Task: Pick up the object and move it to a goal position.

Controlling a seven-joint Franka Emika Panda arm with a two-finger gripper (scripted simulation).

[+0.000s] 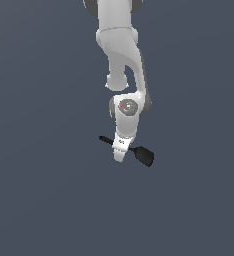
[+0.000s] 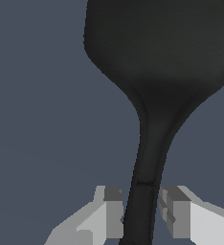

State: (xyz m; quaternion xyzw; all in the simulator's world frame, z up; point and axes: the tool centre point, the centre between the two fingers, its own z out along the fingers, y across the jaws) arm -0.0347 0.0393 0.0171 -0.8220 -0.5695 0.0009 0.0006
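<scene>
The object (image 1: 144, 155) is a small black spatula-like utensil lying aslant under the white arm. Its oblong head points toward the exterior view's right and its thin handle end pokes out on the left. My gripper (image 1: 120, 154) comes down onto the handle near the head. In the wrist view the object (image 2: 157, 57) fills the picture, its handle running down between the two grey fingertips (image 2: 113, 210). My gripper (image 2: 141, 213) is shut on the handle, one pad against each side. Whether the object rests on the floor or hangs above it cannot be told.
A plain dark blue-grey surface (image 1: 39, 190) fills both views. The white arm (image 1: 120, 45) reaches in from the top of the exterior view. No goal marker shows.
</scene>
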